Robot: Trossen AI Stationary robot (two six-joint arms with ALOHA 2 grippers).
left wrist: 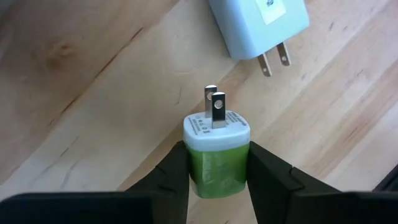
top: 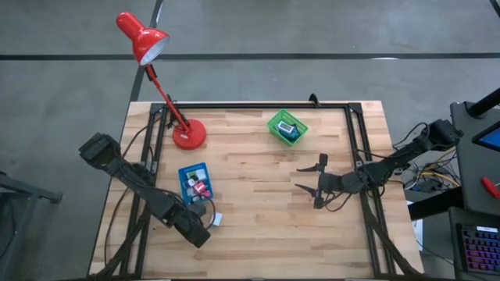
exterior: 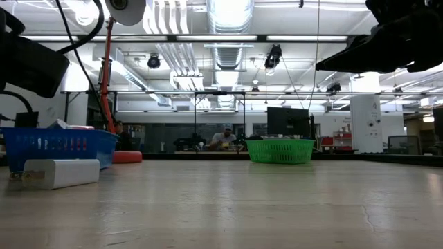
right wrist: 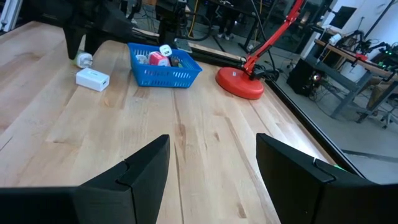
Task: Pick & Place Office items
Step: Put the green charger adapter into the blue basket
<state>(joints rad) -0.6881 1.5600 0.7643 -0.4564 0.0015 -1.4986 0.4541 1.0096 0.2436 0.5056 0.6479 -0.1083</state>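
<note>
My left gripper hangs over the table's near left part, just near of the blue tray, and is shut on a green cube-like plug with a white face and two metal prongs. A white plug block lies flat on the wood close beside it. The blue tray holds several small pieces, among them white and red ones. The green basket at the far middle also holds pieces. My right gripper waits open over the table's right middle. My left gripper pinches the green plug by its two opposite green sides, one finger on each side. The white pronged face sticks out past the fingertips and points out sideways. In the right wrist view the fingers come from above.
A red desk lamp stands with its round base at the far left of the table, its arm leaning out past the far edge. A dark frame rail runs along the far edge. Bare wood lies between the two grippers.
</note>
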